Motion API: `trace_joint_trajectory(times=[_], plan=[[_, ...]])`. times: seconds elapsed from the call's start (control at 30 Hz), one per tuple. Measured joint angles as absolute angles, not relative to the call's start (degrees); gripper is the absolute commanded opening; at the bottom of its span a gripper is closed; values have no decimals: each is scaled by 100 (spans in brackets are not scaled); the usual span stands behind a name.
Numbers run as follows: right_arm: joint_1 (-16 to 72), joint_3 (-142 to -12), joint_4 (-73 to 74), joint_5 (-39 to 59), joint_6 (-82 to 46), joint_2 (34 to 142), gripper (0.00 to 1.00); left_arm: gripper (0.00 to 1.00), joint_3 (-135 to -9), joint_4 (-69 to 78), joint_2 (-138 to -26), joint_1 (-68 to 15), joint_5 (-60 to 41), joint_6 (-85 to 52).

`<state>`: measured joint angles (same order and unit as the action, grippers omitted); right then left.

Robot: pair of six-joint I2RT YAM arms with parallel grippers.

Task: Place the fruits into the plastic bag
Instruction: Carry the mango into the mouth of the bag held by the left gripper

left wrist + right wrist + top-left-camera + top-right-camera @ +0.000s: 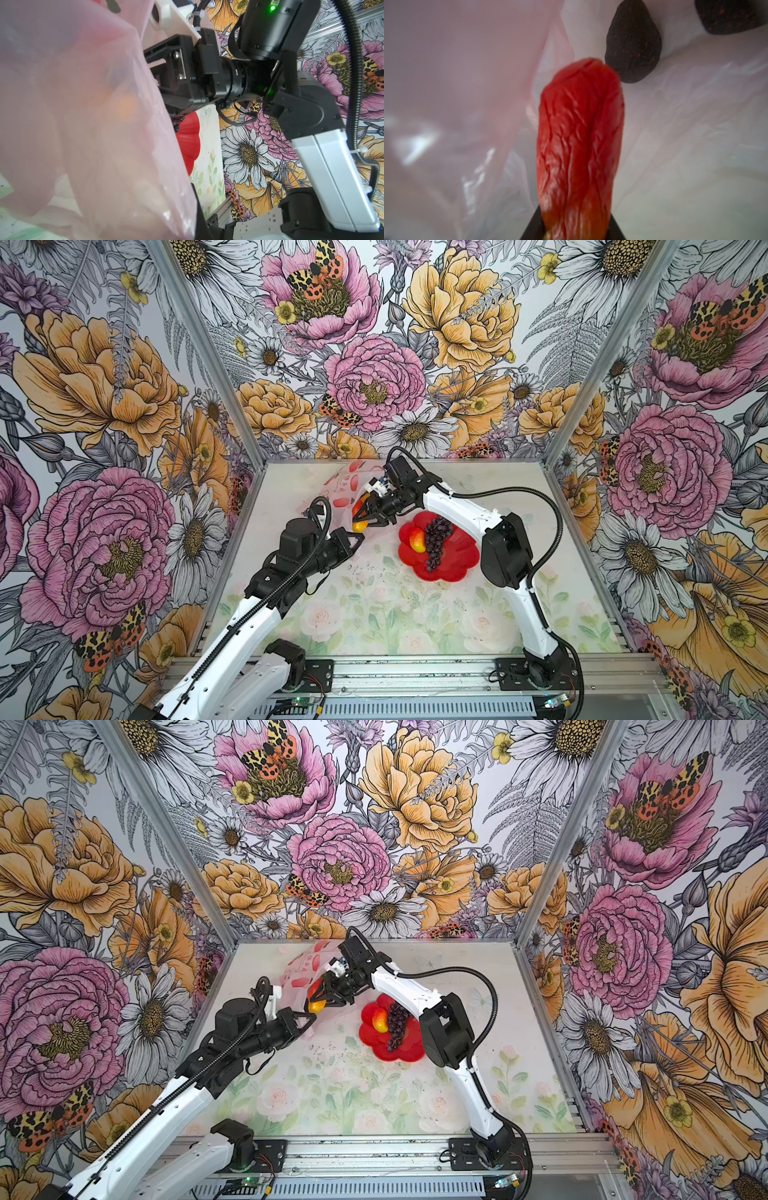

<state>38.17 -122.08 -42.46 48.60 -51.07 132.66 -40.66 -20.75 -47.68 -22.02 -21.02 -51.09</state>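
Only in the right wrist view: two avocados [633, 47] lying on the film inside the bag [695, 145], just past the tip of a wrinkled red fruit [581, 135], orange toward the dark fingers [532, 228] at its base. Hidden in both top views behind bag film and the right arm.

From above instead: right pincer [360, 515] clamped on that red fruit at the bag's mouth, toward the back of the worktop [374, 614]. Left pincer [360, 536] just in front of it, fingers together on the bag's near rim.

Only in the left wrist view: pink film hanging close across the lens, a blurred orange patch behind it, that pincer's own fingers out of sight.

Beside the bag, a red plate [465, 562] with grapes [436, 543] and a peach [417, 540], its far edge partly covered by the right arm.
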Motion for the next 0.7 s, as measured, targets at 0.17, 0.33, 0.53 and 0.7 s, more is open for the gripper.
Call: trace_joint_trajectory(times=[0.17,0.33,0.53,0.7], plan=[[3938,-12667,-4217,4491,-5096,13618,21,0,-4066,-2071,-4748,-2202,-2099,-5109],[4193,-12811,-4130,4174,-4480,13823,22,0,-4036,-2018,-4735,-2202,-2075,-5172],[4434,-12663,-3675,3800,-3557,13826,23,0,-3730,-1914,-4447,-2123,-1970,-5435],[4456,-12309,-3168,3706,-3199,13826,26,0,-3461,-1769,-4219,-1885,-1968,-5732]])
